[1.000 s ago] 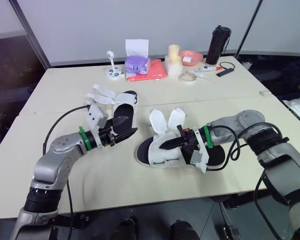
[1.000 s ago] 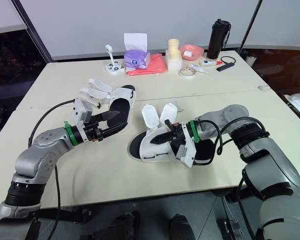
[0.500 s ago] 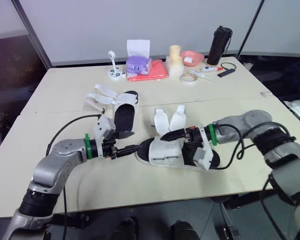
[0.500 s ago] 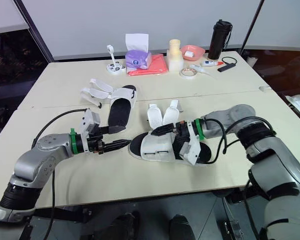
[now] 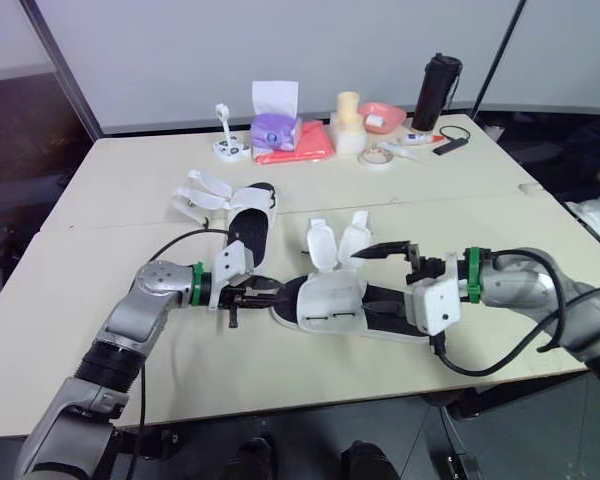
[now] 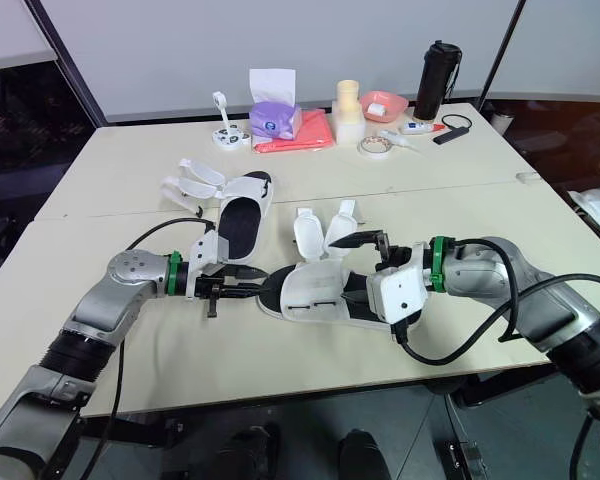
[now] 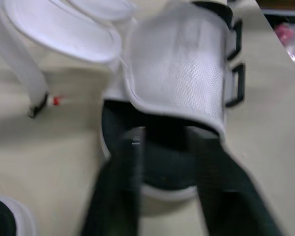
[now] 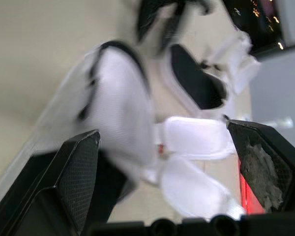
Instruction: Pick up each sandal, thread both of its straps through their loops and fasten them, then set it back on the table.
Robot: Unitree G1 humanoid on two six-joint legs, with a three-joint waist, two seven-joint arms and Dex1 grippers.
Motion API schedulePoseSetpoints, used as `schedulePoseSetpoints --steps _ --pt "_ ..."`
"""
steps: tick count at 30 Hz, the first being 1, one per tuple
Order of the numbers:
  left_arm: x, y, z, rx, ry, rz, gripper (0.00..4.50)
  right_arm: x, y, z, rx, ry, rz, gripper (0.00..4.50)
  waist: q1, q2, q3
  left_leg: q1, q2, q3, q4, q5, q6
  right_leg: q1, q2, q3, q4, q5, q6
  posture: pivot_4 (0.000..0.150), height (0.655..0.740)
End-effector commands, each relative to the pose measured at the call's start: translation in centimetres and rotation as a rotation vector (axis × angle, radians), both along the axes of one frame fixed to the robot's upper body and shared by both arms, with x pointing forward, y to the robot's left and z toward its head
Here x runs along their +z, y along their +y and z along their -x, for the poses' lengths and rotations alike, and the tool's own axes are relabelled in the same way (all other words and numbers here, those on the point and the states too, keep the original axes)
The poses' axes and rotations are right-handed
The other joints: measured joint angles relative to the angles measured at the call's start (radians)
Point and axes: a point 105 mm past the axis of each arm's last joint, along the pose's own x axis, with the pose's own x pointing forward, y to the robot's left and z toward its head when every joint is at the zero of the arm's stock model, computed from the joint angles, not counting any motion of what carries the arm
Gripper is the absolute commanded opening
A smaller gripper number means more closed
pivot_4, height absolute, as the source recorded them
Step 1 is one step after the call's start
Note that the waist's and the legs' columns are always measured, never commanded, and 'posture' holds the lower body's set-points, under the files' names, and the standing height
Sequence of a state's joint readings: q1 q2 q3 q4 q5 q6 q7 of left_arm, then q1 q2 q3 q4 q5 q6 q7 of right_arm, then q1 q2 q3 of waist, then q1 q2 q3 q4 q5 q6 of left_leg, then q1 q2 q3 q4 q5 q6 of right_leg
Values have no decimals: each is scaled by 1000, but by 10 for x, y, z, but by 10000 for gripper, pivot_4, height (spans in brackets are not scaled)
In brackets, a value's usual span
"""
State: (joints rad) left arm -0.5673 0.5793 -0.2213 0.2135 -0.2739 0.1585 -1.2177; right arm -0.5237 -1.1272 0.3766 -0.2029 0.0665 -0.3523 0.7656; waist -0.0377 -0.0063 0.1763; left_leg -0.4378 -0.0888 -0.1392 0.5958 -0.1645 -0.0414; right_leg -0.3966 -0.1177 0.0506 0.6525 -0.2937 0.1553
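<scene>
Now in hand: judged as the pick-up of the near sandal; nothing is being gripped yet.
Left gripper [image 5: 262,294]: is sitting low over the table [image 5: 230,370] with its fingers closing, pointing at the near sandal's toe. Whether it is touching cannot be told.
Far sandal [image 5: 246,216]: is lying beyond the left gripper, its straps splaying loose to the left, unfastened.
Near sandal [image 5: 332,303]: is lying flat between the two grippers. Both straps [image 5: 321,244] are standing folded open on the far side, and the loops [image 5: 316,319] are facing the near edge.
Right gripper [image 8: 162,132]: is hovering over the heel half with its fingers spread wide, holding nothing; one finger is sitting just beside the straps.
Risk, grip: a pinch on the rounded toe rim alone is likely letting the sandal slip or pivot.
Risk, push: contact from one side only is likely sliding it into the other arm, or catching a loose strap.
Edges: the near table edge is lying close to the sandal, so a shove that way is risking a drop.
Open room: bare table is lying to the left and between the sandals. The tissue box [image 5: 274,128] and bottle [image 5: 436,90] are standing well apart at the far end.
</scene>
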Motion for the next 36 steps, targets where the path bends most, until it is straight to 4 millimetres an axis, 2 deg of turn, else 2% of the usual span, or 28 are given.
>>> schedulePoseSetpoints --steps 1,5,16,29,33,36 --pt "10 -1 -5 -27 -47 4 286 16 5 6 -30 -14 -57 45000 5 0 0 0 0 0 0 0 0 0 0 0 0 0 0 1500 7344" --pt "5 -3 -10 -22 -12 23 286 21 6 7 -68 -11 -88 45000 19 0 0 0 0 2 1 0 0 1 -1 -1 0 0 0 1500 7344" --pt "-9 -37 -21 -70 77 57 286 37 2 1 -124 -38 -134 45000 23 -1 0 0 -1 2 3 0 0 2 0 -2 0 0 0 1500 7344" --pt "-18 -62 -20 -147 89 16 286 44 1 -2 -153 -51 -162 45000 25 -1 0 0 -1 1 3 0 0 3 -1 -2 0 0 1 1500 7344" --pt "-24 -68 -17 -147 112 24 286 43 -2 -10 -238 15 -259 45000 26 -1 0 0 -1 1 4 0 0 3 -1 -3 0 0 1 1500 7344" --pt "-35 -68 -15 -129 148 30 286 40 -11 -25 -403 142 -387 45000 26 -2 0 0 -1 0 4 0 0 3 -1 -3 0 0 1 1500 7344"
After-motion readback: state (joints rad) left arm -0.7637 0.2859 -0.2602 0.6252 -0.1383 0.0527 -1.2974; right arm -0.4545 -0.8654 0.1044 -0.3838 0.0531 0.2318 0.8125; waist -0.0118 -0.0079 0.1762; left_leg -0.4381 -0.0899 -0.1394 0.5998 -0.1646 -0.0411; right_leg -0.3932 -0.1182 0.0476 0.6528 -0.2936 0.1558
